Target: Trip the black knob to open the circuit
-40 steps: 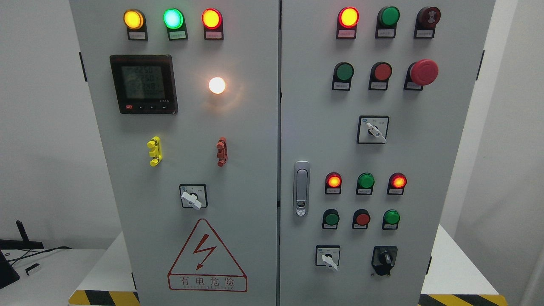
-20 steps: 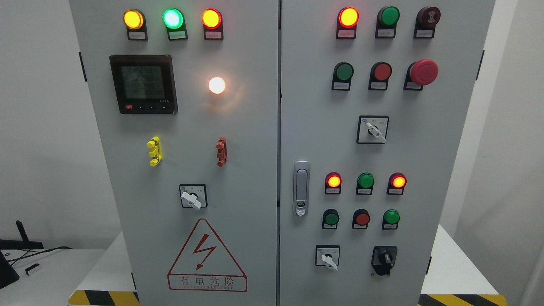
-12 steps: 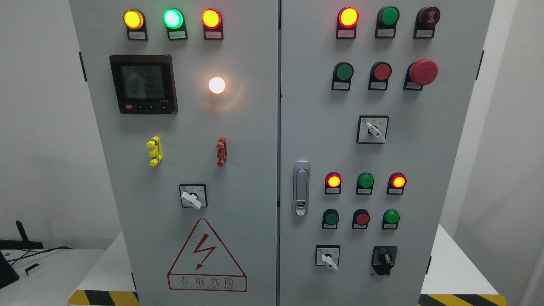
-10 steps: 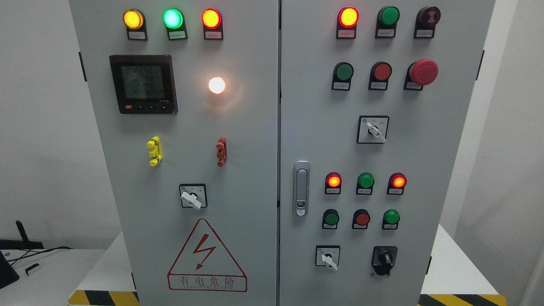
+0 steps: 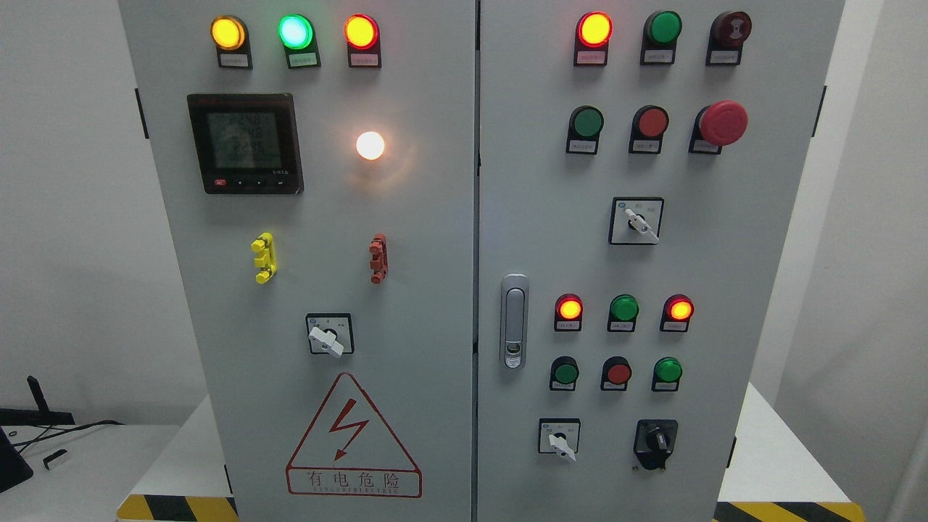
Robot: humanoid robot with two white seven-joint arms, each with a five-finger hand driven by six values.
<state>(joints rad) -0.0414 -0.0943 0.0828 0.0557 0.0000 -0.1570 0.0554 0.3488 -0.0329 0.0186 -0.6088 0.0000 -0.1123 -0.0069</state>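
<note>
The black knob [image 5: 657,440] sits on a black square plate at the lower right of the grey cabinet's right door [image 5: 710,275], its pointer slightly tilted from upright. To its left is a white-handled selector switch [image 5: 559,438]. Above them run a row of green, red and green push buttons [image 5: 618,373] and a row of lamps, the outer two lit red [image 5: 569,309]. Neither of my hands or arms shows in the head view.
The left door carries a digital meter [image 5: 244,143], lit lamps [image 5: 296,31], a white selector [image 5: 330,335] and a red warning triangle [image 5: 353,438]. A red mushroom stop button [image 5: 721,123] and a silver door latch [image 5: 514,321] are on the right door. The cabinet stands on a white platform [image 5: 768,464] with hazard-striped edges.
Only the digits on the meter display have flickered. Nothing else has moved.
</note>
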